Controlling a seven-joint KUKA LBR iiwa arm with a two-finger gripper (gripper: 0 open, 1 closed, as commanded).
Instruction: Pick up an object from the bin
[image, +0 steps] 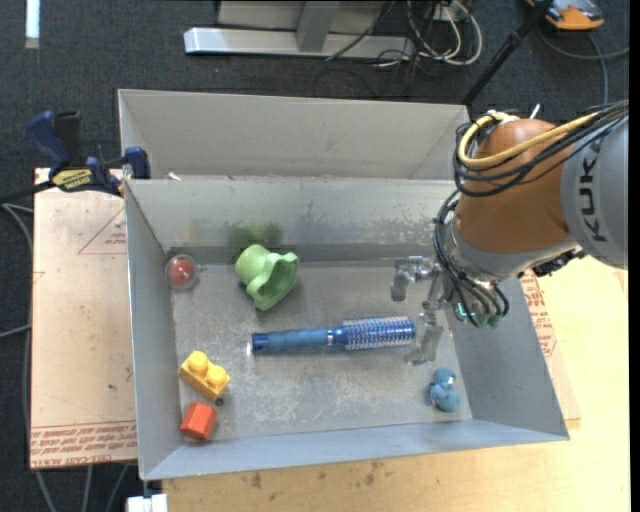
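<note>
Hairbrush (335, 338) lengthwise left-right, head rightward, perhaps inside spread end effector (418, 312)

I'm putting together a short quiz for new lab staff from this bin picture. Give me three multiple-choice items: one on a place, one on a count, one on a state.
1. Where does the brush lie?
A. Mid-bin, bristle end by the gripper
B. In the far-left corner
C. Outside the bin

2. How many loose things are in the bin?
A. Three
B. Six
C. Nine

3. How are the gripper's fingers?
A. Open
B. Shut on the brush
C. Shut on nothing

Answers:
1 A: the blue brush lies across the middle, with its bristles toward the arm.
2 B: there are six things, namely the red ball, green cup, brush, yellow block, orange block and blue lump.
3 A: the two fingers stand clearly apart.
</note>
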